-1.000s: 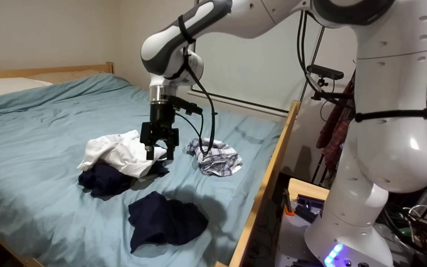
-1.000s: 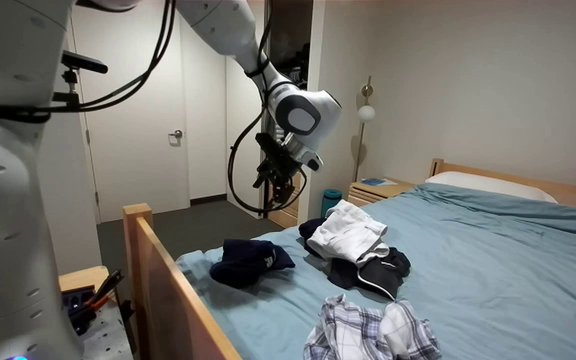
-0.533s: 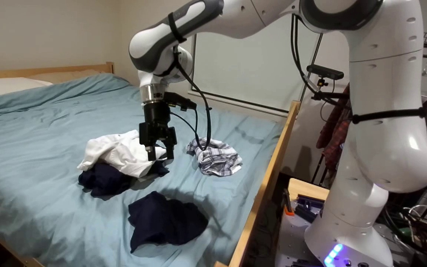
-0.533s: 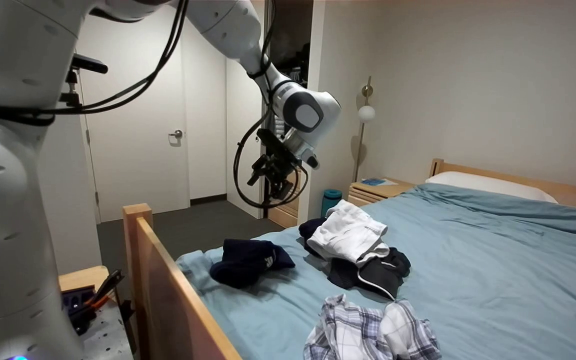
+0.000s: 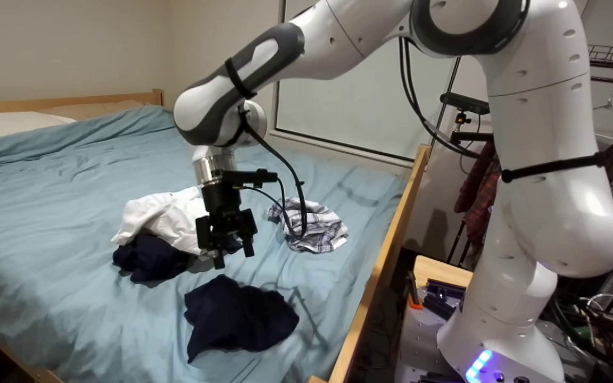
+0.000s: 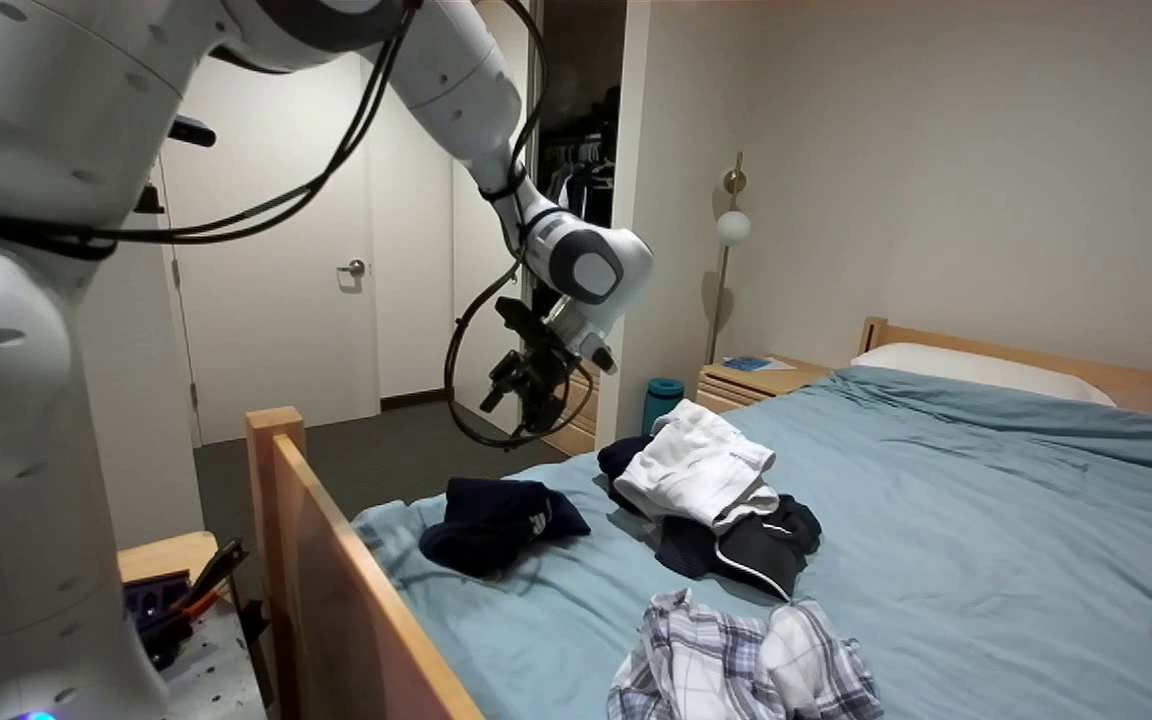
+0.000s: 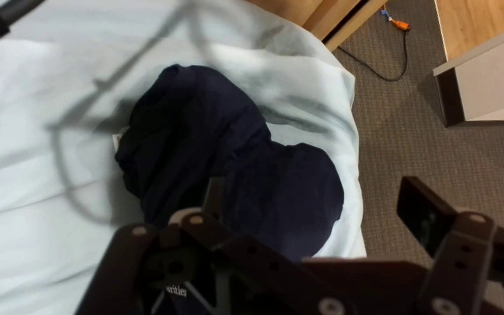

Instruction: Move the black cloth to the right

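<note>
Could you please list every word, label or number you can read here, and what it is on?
"rities" on the dark navy cloth; start unclear.
White mark on that cloth in an exterior view: too small to read.
White tag at its edge: illegible.
Nothing else is readable.

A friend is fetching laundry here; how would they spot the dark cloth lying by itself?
Look at the big blue-covered bed, near its wooden footboard. There, close to the bed's corner, lies a bunched navy-black cloth. Unlike the dark clothes beneath the white garment, it lies uncovered and touches no other garment.
</note>
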`<control>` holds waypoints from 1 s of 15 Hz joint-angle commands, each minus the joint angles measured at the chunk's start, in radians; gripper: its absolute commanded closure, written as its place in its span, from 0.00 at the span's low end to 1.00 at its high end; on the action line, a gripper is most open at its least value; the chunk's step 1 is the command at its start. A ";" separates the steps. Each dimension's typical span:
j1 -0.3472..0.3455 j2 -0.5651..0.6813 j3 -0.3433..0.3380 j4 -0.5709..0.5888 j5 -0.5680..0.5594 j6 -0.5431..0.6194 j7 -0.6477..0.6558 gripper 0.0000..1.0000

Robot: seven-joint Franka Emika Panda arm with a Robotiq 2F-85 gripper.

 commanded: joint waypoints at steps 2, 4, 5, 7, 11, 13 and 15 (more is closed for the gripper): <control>0.025 0.068 0.001 -0.030 -0.040 0.149 0.123 0.00; 0.043 0.080 -0.013 -0.050 -0.073 0.232 0.189 0.00; 0.056 0.081 -0.023 -0.060 -0.101 0.272 0.231 0.00; 0.078 0.081 -0.041 -0.079 -0.157 0.353 0.313 0.00; 0.066 0.137 -0.013 -0.068 -0.139 0.465 0.327 0.00; 0.043 0.174 0.017 -0.059 -0.095 0.514 0.289 0.00; 0.039 0.196 0.024 -0.063 -0.085 0.540 0.293 0.00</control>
